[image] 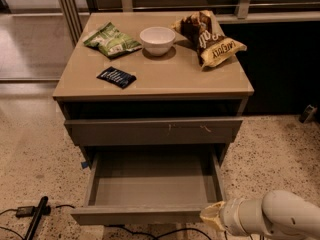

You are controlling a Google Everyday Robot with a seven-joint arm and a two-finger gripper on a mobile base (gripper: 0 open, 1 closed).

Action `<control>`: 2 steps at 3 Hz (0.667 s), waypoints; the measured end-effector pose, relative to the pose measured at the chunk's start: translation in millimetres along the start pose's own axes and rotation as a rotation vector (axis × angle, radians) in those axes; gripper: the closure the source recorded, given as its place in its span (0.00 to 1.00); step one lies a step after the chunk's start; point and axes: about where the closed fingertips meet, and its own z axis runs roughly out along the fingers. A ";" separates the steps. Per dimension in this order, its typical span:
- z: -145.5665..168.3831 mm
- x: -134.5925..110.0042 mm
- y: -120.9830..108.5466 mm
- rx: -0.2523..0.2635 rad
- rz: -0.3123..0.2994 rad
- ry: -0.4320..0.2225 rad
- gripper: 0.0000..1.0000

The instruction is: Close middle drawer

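Middle drawer: wide, shallow grey-taupe middle drawer (140,216) stood pulled out, lower centre of frame, inside bare.
Gripper: pale-tipped gripper (212,217) sat lower right, at the drawer front's right end; grip state could not be told.

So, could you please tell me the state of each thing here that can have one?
middle drawer: pulled far out, inside bare.
top drawer: shut or nearly so; cannot tell which.
bowl: upright, looks empty.
green bag: lying flat.
brown bag: crumpled, lying on its side.
dark packet: lying flat.
gripper: low, at the middle drawer's front right corner.
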 end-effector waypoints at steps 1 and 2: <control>26.0 20.1 -3.6 0.014 0.015 -0.008 1.00; 46.5 33.7 -5.2 0.021 0.016 -0.010 1.00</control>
